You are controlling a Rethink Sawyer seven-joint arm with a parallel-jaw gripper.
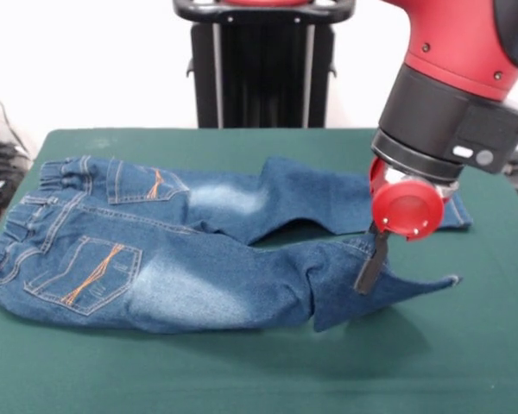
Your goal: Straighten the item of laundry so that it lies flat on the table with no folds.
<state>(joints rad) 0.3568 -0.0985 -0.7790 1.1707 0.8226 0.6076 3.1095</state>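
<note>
**Jeans spread wide, one leg end lifted**

Sprawled across the green tabletop: small blue jeans, back up. Elastic waistband bunched at far left, then two orange-stitched pockets, then faded whitish patches. Legs splayed rightward with a gap between. Nearer leg's end raised and folded, pinched in the clenched claw below the red wrist.
</note>
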